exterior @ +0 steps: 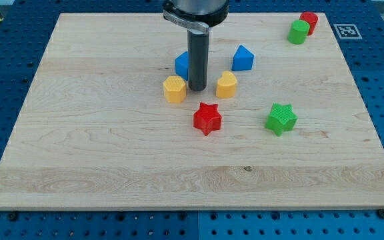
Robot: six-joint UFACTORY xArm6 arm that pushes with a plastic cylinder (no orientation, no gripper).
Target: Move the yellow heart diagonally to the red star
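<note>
Yellow heart (227, 85) sits just to the view's right of my tip (197, 89), close beside it, though whether the two touch I cannot tell. My tip is the bare lower end of a straight dark rod with nothing to open or close, and it stands upright on the wooden board (112, 153) in the gap between the two yellow blocks. On its other side, just toward the view's left, is a yellow hexagonal block (175, 89). Behind the rod, toward the view's top, a blue block (182, 64) is partly hidden by it, so its shape is unclear. Another blue block (243, 57), with a peaked top, lies up and to the view's right of the heart. Toward the view's bottom from my tip, and down-left of the heart, is the red star (207, 118), near both but apart from them. A green star (281, 119) lies well off toward the view's right. In the board's top right corner, a green block (299, 32) touches a red block (309, 21).
</note>
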